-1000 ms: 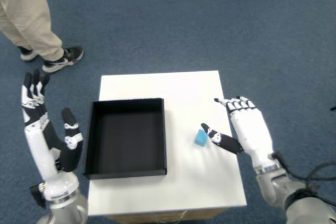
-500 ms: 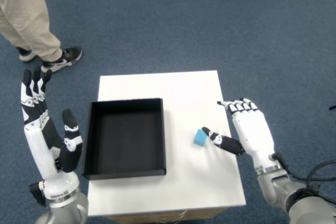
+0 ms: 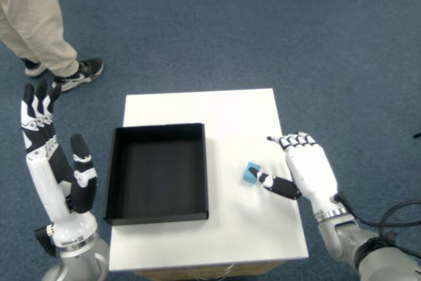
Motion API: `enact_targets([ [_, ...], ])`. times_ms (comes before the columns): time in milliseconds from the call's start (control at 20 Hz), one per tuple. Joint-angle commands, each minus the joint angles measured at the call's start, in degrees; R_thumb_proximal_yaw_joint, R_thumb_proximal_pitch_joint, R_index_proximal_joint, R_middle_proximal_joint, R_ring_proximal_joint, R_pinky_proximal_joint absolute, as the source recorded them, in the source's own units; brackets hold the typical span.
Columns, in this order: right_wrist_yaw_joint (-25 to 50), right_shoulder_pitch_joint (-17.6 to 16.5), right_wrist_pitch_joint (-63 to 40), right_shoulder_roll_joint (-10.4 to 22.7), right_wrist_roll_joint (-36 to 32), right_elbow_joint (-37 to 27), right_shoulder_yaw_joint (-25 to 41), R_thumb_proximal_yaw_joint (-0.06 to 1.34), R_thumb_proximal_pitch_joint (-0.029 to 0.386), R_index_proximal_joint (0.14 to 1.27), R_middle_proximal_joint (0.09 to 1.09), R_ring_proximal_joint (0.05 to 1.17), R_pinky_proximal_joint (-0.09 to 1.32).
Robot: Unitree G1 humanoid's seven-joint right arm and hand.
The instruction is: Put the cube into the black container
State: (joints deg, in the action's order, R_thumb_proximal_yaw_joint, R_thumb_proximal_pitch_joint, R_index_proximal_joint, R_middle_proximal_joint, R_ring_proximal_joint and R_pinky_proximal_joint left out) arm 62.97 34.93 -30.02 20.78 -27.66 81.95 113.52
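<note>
Since the earlier frame: right hand (image 3: 304,170) drawn slightly left and toward the cube (image 3: 251,172), thumb tip now above it; left hand (image 3: 54,162) shifted a little left; cube unmoved

Item 1, cube: small, light blue, lying on the white bench (image 3: 217,113), right of the black container (image 3: 158,172) and apart from its wall, not inside. Item 2, right hand: released, fingers extended and apart, palm down over the bench's right edge, thumb (image 3: 276,184) stretched left over the cube, nothing grasped. Item 3, left hand: raised upright off the bench's left side, fingers spread. Item 4, black container: shallow, square, open-topped, on the bench's left half. Item 5, bystander's leg (image 3: 33,21) and shoe (image 3: 80,74) on blue carpet (image 3: 316,37), upper left
</note>
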Motion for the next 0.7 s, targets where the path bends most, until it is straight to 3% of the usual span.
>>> enact_targets([
  [50,0.9,2.0,0.6,0.9,-1.2,0.9,-0.7,0.29,-0.021,0.4,0.41,0.39,0.3],
  [700,-1.1,0.2,1.8,-0.2,-1.0,1.0,-0.2,0.32,-0.02,0.39,0.41,0.39,0.29],
])
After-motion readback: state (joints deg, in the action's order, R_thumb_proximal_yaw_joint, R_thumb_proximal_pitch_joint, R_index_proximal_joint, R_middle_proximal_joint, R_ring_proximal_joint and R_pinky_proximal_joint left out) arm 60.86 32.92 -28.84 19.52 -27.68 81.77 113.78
